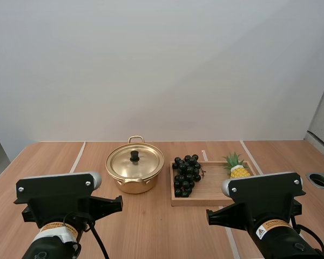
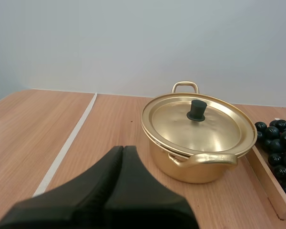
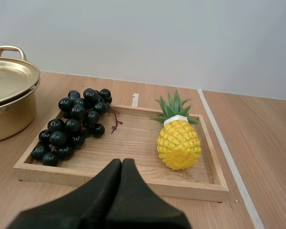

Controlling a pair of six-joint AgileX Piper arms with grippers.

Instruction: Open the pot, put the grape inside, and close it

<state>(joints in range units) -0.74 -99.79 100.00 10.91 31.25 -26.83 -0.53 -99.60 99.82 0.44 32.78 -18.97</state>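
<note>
starting with the lid looks like the step in hand: the pot (image 2: pixel 200 169) sits closed on the table (image 2: pixel 33 124), ahead of the left end effector (image 2: pixel 123 148) and a little to its right. the lid (image 2: pixel 181 124) lies flat on the rim, and its black knob (image 2: pixel 197 109) stands upright at the centre. the left end effector is clenched on nothing, both fingers pressed into one dark wedge, well short of the pot.

the right end effector (image 3: pixel 121 161) is likewise clenched and empty. the grapes (image 3: pixel 74 126) lie ahead of it and to its left, in the tray (image 3: pixel 133 179) that stands just beside the pot. a pineapple (image 3: pixel 178 143) sits ahead and to its right in the same tray, apart from the bunch.

to lift the lid well, i would spread the left fingers first and centre them over the knob. then i would come straight down, pinch the knob low on its stem and rise vertically so the rim clears evenly. an off-centre grip would probably tilt the lid or nudge the light pot toward the tray. bare table to the left of the left end effector looks the safest place to set the lid down.
</note>
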